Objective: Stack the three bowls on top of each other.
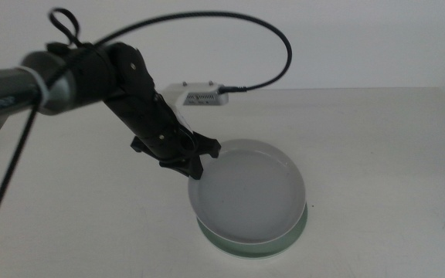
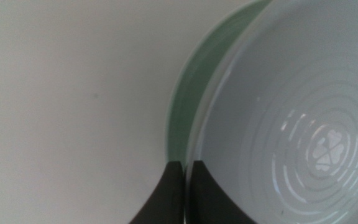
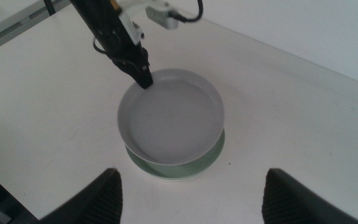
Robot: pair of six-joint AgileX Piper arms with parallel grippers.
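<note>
Gripping the far left rim of the grey-blue bowl (image 1: 247,189) with its jaws pinched tight on the edge, the left gripper (image 1: 194,167) held that bowl tilted over the mint green bowl (image 1: 296,235), which lay on the table (image 1: 377,147) below it. By my reading one stacking step was nearly finished but the bowl not yet let go, and the third bowl was nowhere in view, so it was either under the stack or yet to be added. The right gripper (image 3: 191,193) waited nearby, jaws wide apart and empty, and no readable writing showed, only a clover-like mark moulded in the bowl's centre.
</note>
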